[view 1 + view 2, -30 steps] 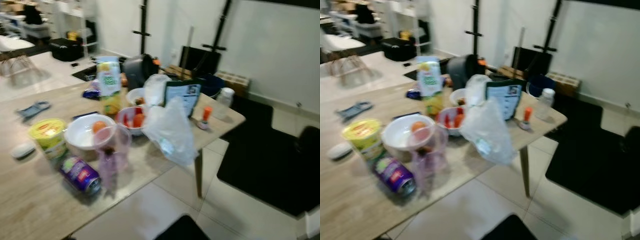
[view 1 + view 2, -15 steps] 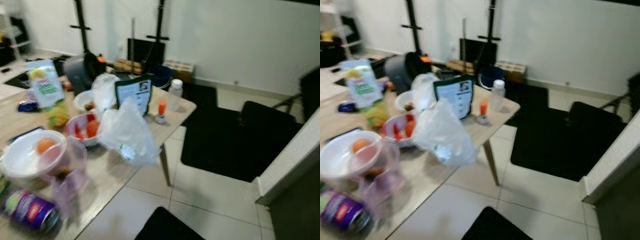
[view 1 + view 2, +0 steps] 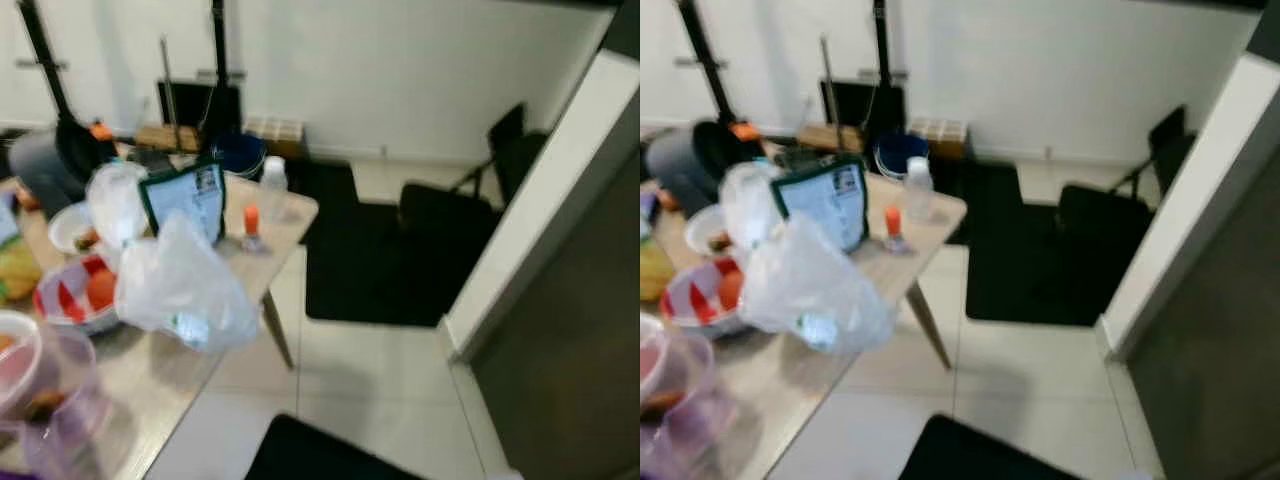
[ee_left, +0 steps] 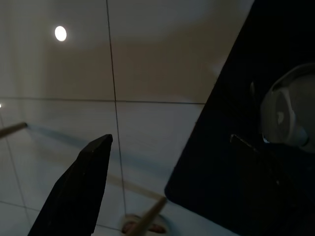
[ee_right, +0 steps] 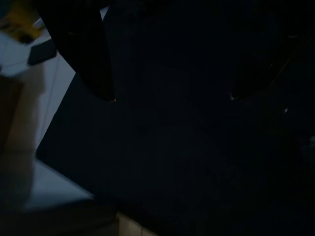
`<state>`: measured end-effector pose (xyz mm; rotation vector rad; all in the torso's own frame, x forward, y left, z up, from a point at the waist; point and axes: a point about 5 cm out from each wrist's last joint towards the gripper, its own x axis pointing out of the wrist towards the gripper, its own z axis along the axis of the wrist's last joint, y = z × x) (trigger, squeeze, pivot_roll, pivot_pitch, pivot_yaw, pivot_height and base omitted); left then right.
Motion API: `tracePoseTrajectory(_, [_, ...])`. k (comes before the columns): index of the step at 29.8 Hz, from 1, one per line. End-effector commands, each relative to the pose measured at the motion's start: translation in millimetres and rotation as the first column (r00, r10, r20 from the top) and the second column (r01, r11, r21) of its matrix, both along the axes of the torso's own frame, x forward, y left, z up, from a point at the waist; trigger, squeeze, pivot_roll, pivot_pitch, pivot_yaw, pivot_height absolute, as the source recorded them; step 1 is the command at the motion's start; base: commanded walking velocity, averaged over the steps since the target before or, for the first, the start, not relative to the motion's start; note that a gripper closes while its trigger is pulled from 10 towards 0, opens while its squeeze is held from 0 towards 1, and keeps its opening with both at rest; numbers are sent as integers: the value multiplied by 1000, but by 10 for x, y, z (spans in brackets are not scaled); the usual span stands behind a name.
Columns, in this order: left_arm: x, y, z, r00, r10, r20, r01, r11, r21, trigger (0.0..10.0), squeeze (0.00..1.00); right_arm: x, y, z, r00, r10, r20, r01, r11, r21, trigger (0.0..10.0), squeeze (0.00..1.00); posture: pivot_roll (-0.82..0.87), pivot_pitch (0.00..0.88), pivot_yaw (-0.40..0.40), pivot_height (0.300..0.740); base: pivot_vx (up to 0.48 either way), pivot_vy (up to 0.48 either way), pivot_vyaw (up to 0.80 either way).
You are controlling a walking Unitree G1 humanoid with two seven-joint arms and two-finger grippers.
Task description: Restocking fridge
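Note:
A wooden table (image 3: 286, 206) at the left holds groceries: a clear plastic bag (image 3: 180, 285), a dark green pouch (image 3: 185, 200), a clear bottle (image 3: 272, 185), a small orange-capped bottle (image 3: 251, 228), a bowl of red produce (image 3: 75, 295) and a pink tub (image 3: 40, 390). A tall grey panel (image 3: 575, 340) with a white edge (image 3: 540, 200) rises at the right. My left arm hangs over pale floor tiles, with two black fingers (image 4: 78, 191) in the left wrist view. My right gripper (image 5: 171, 98) hangs open over a dark surface, nothing between its fingers.
A black mat (image 3: 370, 270) lies on the tiled floor beyond the table corner. My own black base shows at the bottom of the head view. A black chair (image 3: 500, 160) stands by the far white wall, with black stands (image 3: 215, 60) and boxes behind the table.
The whole picture has swung to the right: the table slid to the left edge and the grey panel came into view. Nothing on the table moved.

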<state>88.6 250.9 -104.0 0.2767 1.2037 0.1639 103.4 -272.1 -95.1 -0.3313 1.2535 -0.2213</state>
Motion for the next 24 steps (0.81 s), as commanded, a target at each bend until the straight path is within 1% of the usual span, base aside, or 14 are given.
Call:
tracePoseTrajectory(1, [96,-47,11,1000,-21,23,21,1000,-11,10000,0,-7,-18,4,1000,3,-4,-3,1000,-2,10000,0,89,0,-22,740,0,0,-788])
tracePoseTrajectory(24, [102,-108,-5,999,-39,14,39,998,-40,10000,0,-36,27,-19,1000,15,-19,-15,1000,14,10000,0,87,0,-23,740,0,0,-787])
